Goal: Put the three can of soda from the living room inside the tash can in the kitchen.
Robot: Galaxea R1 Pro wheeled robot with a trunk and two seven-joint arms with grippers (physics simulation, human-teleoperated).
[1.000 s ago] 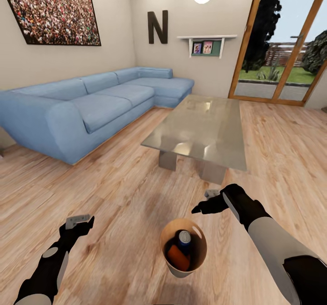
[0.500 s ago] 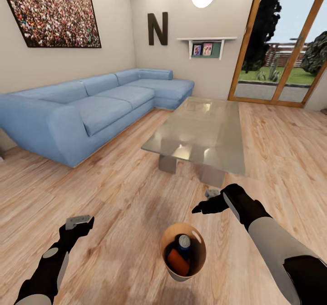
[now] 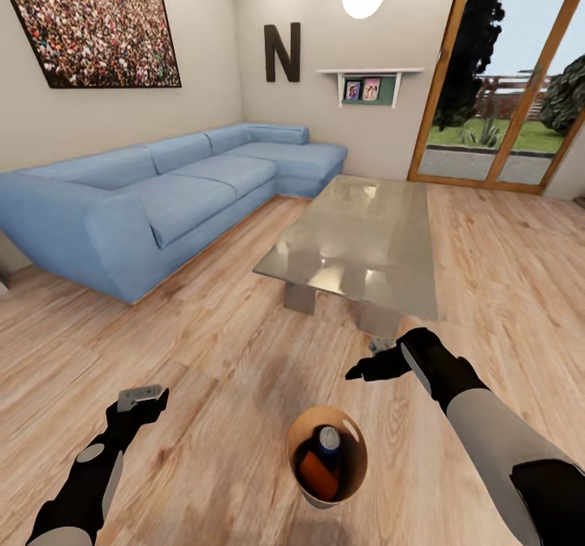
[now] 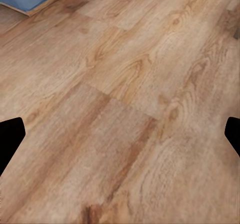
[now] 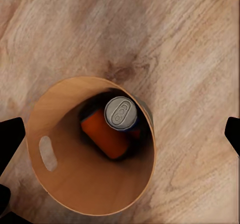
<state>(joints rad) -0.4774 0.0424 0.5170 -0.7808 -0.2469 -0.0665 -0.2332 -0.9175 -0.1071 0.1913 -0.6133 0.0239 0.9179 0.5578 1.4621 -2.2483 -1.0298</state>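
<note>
Hovering wide open, both grippers: right gripper (image 3: 363,369) above tash can (image 5: 65,184), left gripper (image 3: 145,398) over floor (image 4: 120,104). Showing orange can (image 5: 102,136) and silver-topped can (image 5: 120,113) inside; third can hidden.

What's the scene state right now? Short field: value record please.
room: living room, blue sofa, glass coffee table, wood floor
trash can: on the floor between the arms, open top
contents: orange can lying down, blue can upright with silver top; third can not discernible
left gripper: open, empty, over bare floor
right gripper: open, empty, above the bin
table top: no cans visible
</note>
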